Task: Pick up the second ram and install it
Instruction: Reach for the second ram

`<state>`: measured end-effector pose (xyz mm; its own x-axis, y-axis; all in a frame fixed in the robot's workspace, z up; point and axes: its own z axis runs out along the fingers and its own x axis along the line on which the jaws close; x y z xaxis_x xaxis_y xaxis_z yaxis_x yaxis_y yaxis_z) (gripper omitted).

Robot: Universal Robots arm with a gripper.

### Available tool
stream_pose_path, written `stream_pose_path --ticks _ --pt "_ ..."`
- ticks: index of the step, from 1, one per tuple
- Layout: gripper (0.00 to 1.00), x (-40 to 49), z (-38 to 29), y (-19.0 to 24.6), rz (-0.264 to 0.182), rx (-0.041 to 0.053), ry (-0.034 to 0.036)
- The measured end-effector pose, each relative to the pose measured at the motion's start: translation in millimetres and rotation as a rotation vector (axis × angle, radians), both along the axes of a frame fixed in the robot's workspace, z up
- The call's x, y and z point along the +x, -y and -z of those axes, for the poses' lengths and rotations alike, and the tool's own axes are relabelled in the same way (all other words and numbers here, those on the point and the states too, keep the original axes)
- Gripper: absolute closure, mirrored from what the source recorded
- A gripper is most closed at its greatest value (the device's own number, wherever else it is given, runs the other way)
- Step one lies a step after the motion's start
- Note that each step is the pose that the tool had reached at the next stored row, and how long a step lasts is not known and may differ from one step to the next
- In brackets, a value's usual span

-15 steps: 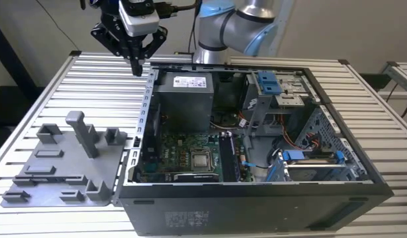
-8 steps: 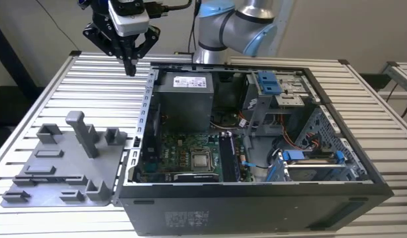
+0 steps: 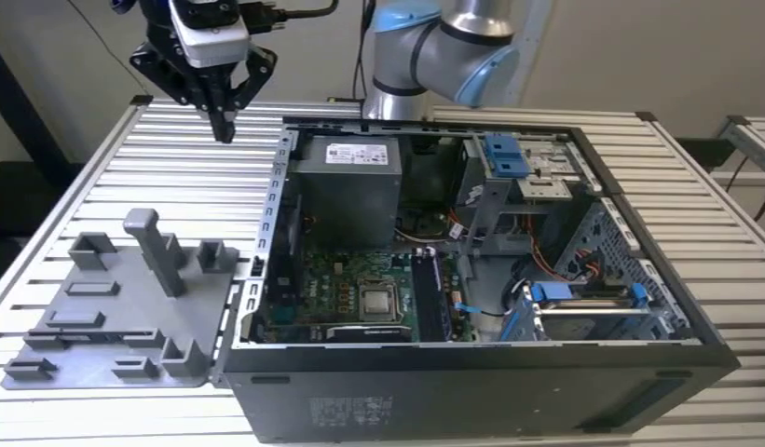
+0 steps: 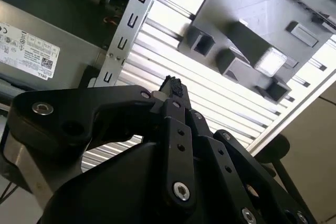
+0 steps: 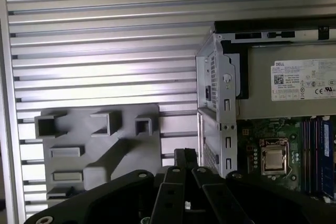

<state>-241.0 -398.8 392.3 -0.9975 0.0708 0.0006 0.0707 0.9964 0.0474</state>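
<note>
Gripper raised and empty, memory sticks down in the board

The gripper [image 3: 223, 126] hangs with fingers pinched together on nothing above the slatted table [image 3: 170, 186], just off the computer case's [image 3: 282, 177] far corner on the exterior view's left. The second ram [image 3: 429, 296] seems to stand in the slots beside the silver chip [image 3: 378, 301] — I can't tell it from its twin. An unlatched end would leave it tilted, making poor contact.

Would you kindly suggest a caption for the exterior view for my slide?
Gripper, jaws shut, hovers over the slatted table beside the open computer case, beyond the grey fixture.
</note>
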Motion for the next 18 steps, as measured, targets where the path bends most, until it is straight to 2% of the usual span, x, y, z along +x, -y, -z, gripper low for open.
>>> stream_pose_path --ticks 11,18 --pt "0.89 -26.3 0.1 0.0 0.0 0.0 -0.0006" --pt "0.89 -49.0 0.1 0.0 0.0 0.0 -0.0013"
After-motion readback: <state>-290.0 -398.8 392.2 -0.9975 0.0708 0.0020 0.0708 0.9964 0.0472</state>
